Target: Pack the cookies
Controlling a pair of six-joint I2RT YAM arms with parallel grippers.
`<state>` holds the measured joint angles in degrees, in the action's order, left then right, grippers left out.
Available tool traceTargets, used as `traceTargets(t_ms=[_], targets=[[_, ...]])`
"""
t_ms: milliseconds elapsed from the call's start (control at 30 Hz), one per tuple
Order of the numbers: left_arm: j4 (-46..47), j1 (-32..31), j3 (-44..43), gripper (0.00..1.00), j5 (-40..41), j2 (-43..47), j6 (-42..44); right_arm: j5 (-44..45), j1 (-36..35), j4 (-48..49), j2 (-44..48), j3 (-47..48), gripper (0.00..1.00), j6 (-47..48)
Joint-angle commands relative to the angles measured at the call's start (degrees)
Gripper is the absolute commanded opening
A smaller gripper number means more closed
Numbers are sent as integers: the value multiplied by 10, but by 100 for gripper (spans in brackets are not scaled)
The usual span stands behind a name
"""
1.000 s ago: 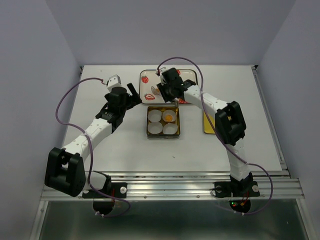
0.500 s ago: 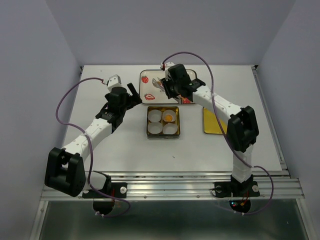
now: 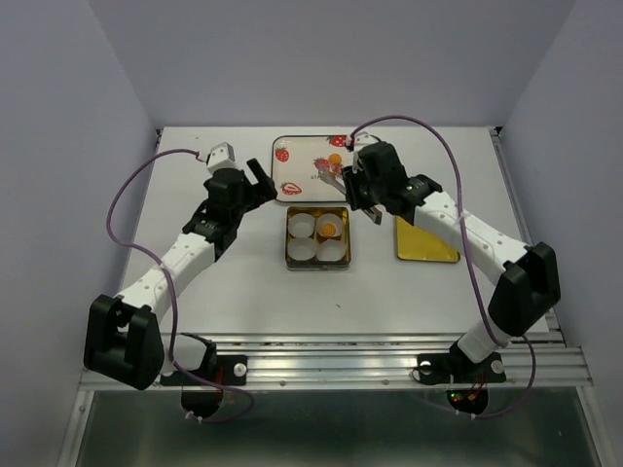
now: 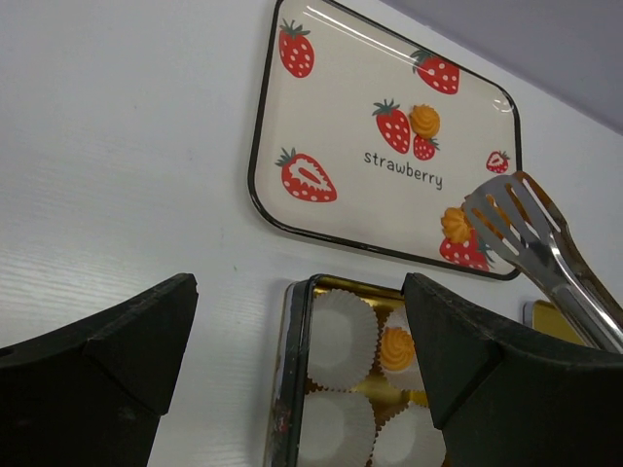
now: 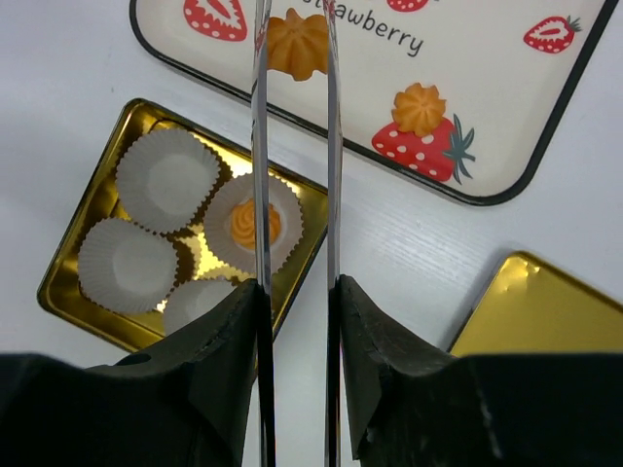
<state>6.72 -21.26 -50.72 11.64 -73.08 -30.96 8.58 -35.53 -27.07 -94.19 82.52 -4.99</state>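
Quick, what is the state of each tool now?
Left tool: open, empty.
Right tool: closed on the tongs; a cookie sits between their tips.

In the left wrist view the gold tin (image 4: 292,389) runs off the bottom edge, and one of the black fingers (image 4: 477,370) of the left gripper (image 4: 297,292) covers its right side and the end of the tongs (image 4: 526,233). In the right wrist view the tong tips and the strawberry tray (image 5: 506,97) are cut off at the top. From above, the cookies (image 3: 336,159) look too small to tell their shape.
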Motion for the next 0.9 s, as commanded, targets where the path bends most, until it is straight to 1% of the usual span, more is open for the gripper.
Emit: traceTargets(t_ms=[0, 100, 233, 333, 400, 433, 567, 867], targets=[[33, 2, 5, 99, -24, 26, 4, 15, -3, 0, 73, -36, 40, -25], [38, 1, 12, 99, -39, 27, 1, 29, -18, -23, 108, -72, 40, -29], [39, -1, 21, 99, -48, 27, -5, 21, -30, -54, 149, -123, 40, -42], [44, -5, 28, 99, -51, 30, -8, 7, -40, -67, 188, -152, 40, -41], [44, -6, 28, 99, -53, 29, -8, -22, -47, -72, 199, -171, 41, -35], [44, -7, 27, 99, -53, 28, -9, -29, -66, -76, 205, -175, 41, -31], [46, -12, 26, 99, -62, 24, -13, -30, -95, -84, 212, -185, 41, -15], [45, -13, 32, 99, -57, 36, -15, -33, -106, -103, 205, -185, 41, -5]])
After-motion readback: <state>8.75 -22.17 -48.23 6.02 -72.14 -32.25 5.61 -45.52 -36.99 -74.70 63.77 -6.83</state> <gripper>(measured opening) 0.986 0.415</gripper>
